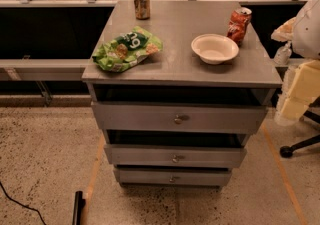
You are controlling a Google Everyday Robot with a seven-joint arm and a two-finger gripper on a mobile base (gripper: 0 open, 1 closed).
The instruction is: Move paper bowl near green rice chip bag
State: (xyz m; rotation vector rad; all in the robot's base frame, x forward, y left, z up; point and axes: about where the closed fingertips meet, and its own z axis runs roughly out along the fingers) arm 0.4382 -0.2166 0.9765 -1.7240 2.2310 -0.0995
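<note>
The cream-white paper bowl [215, 48] stands upright on the right part of the grey cabinet top [180, 66]. The green rice chip bag [127, 49] lies flat on the left part, near the front-left corner, a little over half a bowl's width from the bowl. My gripper [296, 94] shows as pale cream parts below the white arm [307, 26] at the right edge. It is off the cabinet's right side, higher than the top, apart from the bowl and holding nothing that I can see.
A red soda can [239, 25] stands just behind the bowl at its right. A brown can [142, 2] stands at the back left. Three drawers [177, 118] stick out below. A chair base [300, 146] is on the floor at right.
</note>
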